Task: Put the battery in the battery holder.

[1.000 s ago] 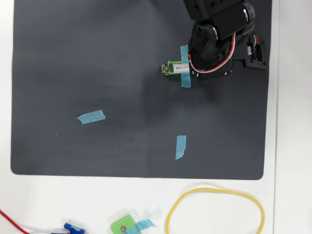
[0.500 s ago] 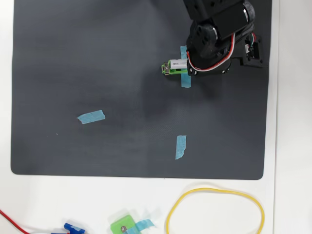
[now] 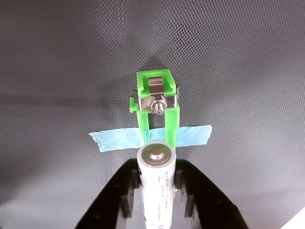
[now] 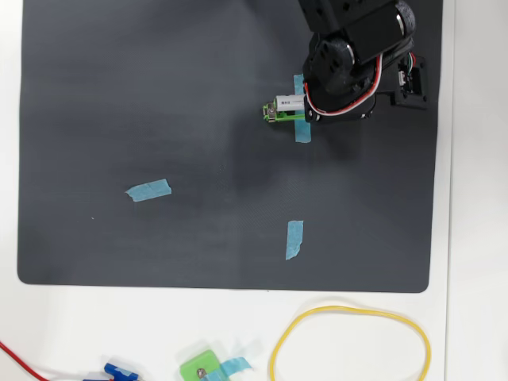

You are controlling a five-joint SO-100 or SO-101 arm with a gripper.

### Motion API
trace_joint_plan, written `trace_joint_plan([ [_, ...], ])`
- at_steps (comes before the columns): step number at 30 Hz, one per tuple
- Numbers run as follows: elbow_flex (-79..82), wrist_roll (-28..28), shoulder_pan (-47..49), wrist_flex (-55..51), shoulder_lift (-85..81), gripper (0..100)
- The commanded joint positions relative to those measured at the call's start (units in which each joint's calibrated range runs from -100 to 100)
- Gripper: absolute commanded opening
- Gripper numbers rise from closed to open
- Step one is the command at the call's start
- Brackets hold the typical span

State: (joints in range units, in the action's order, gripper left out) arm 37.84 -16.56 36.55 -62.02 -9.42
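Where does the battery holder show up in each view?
Wrist view: the battery holder is at centre, beyond the battery held in the gripper.
Overhead view: upper right of centre, its free end left of the arm.
Shared landmark: the blue tape strip crossing it.

Your arm (image 4: 349, 59) is all black in the overhead view, built from blocky, rounded motor housings with a glossy finish. You can see a bundle of red, white and black wires (image 4: 379, 79) looping along its side, plus a small black block with pale connectors at the right. In the wrist view your gripper (image 3: 157, 191) shows 2 matte black fingers (image 3: 202, 198) with small round holes in them.
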Motion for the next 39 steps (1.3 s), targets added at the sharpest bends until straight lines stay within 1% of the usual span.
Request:
trace_joint_plan([
  [1,-0.2,0.0,0.1,0.5,-0.2,0],
  [4,-0.2,0.0,1.8,0.4,-0.2,0],
  [11,-0.2,0.0,2.3,0.5,-0.2,0],
  [20,-0.2,0.0,2.3,0.6,-0.2,0],
  [24,-0.4,-1.5,2.3,0.6,-0.2,0],
  [39,-0.7,-1.6,2.3,0.7,-0.2,0],
])
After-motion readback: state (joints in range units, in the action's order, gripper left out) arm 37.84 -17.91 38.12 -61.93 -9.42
